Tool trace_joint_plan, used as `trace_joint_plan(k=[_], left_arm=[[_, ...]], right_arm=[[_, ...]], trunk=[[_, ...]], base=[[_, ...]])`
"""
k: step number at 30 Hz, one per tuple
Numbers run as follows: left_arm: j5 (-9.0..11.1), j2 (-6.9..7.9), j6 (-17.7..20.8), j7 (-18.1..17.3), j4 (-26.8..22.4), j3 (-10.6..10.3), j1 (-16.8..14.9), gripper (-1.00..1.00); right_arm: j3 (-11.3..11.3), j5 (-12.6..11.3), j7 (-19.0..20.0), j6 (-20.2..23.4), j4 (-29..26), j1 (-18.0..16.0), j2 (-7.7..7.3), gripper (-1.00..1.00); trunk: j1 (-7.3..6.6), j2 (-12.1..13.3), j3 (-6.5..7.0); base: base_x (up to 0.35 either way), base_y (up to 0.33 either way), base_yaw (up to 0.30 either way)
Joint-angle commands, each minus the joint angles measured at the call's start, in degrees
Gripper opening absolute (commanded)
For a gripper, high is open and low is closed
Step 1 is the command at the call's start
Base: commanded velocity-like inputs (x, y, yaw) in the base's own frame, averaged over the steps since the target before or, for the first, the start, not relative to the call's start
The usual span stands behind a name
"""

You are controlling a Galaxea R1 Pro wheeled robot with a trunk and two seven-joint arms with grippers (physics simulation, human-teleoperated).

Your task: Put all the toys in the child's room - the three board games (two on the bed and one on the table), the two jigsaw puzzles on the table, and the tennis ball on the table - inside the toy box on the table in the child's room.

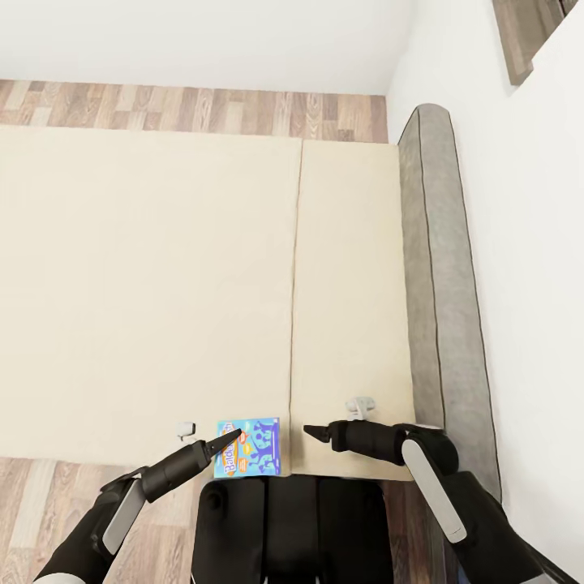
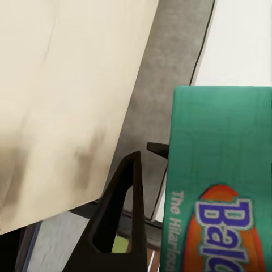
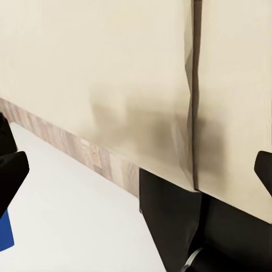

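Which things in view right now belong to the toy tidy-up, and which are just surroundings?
Job:
- blue board game, above the near edge of the bed, held in the left gripper
- right gripper, over the mattress edge, apparently holding nothing

Just there:
- grey headboard
- wood-plank floor
- white wall

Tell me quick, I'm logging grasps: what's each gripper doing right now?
Left gripper: holding the blue board game up off the bed.
Right gripper: empty over the bed, open.
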Motion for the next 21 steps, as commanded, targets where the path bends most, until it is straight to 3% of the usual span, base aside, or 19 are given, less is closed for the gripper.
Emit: trace_joint_plan(k=[1,21], left_arm=[[0.17,0.0,0.51,-0.04,0.0,0.0,-0.01,-1.0],[0.25,-0.12,0.34,-0.17,0.0,-0.23,-0.01,-1.0]], right_arm=[[0.0,0.27,0.28,0.16,-0.04,-0.02,-0.06,1.0],[-0.27,0.4,0.31,0.23,-0.23,0.09,-0.22,1.0]], trunk=[[0.04,-0.08,0.03],[0.04,-0.08,1.5]], base=[[0.0,0.0,0.148],[0.0,0.0,0.115]])
